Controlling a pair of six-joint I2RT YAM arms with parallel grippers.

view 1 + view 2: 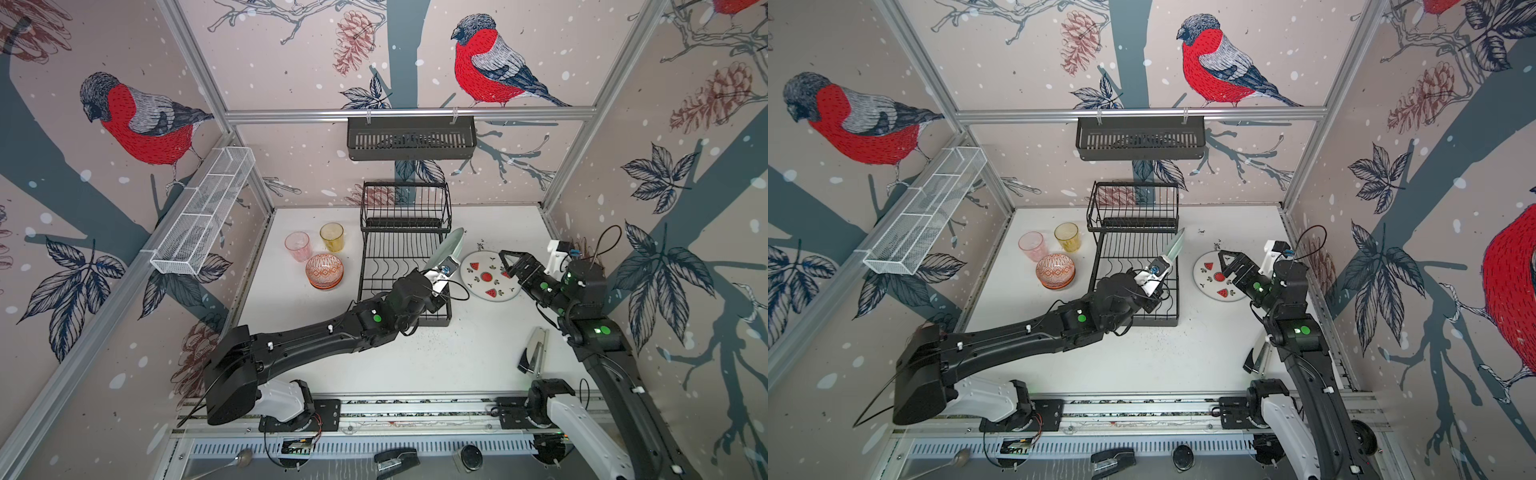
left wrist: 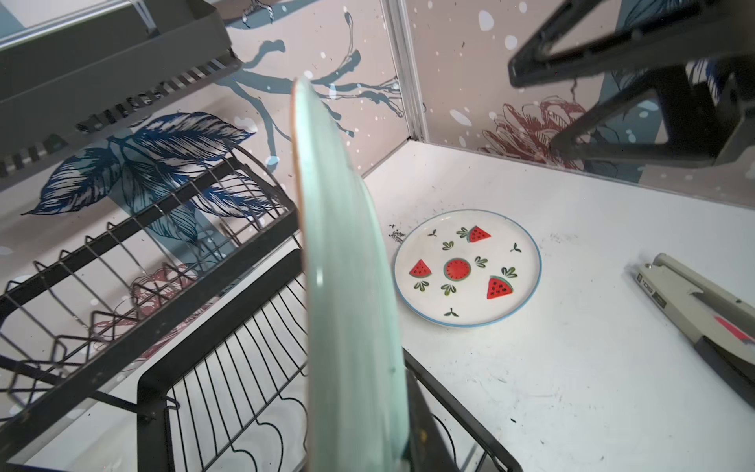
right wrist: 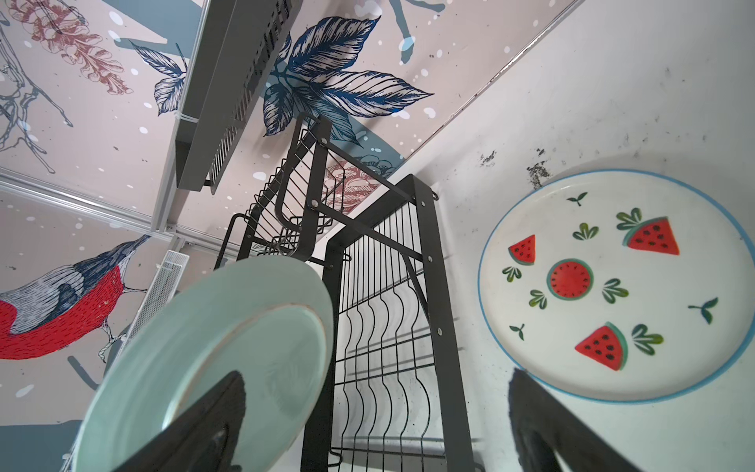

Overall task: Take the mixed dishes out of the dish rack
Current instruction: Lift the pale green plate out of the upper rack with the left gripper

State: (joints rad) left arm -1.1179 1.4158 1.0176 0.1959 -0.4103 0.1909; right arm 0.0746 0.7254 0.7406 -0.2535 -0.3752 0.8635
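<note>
White tabletop (image 1: 415,357) inside bird-print walls is carrying the whole job.

Far left: white mesh tray (image 1: 203,212) is hanging on the side rail, not involved.

Next over: pink tumbler (image 1: 298,245) and amber tumbler (image 1: 332,237) are standing upright on the table, near each other and apart from the rack. Orange bowl (image 1: 324,270) is sitting just in front of them and looks stacked on a 2nd bowl.

Centre: dish rack (image 1: 405,223) is standing at the back of the table. Both top views are showing only 1 dish at it, the mint plate (image 1: 445,248).

Left gripper (image 1: 434,271) is pinching that plate's lower rim, jaws almost closed on it. It is holding the plate on edge, tilted, over the right side of the lower tray. Cannot tell whether the bottom rim is clear of the wires.

Right of rack: watermelon plate (image 1: 478,286) is lying flat on the table, just beside the rack frame.

Right gripper (image 1: 508,264) is hovering over that plate's right edge, jaws spread wide, gripping nothing.

Front right: grey stapler-like tool (image 1: 534,351) is lying on the table, irrelevant.

Read: the left arm is working the last plate out, so the unload looks nearly finished.

Next move is calling for the left arm to:
- lift clear of the frame
- swing right
- roll the plate from on-edge to flat
- hand it to the open right gripper

The right arm needs to stay there to take the plate.
</note>
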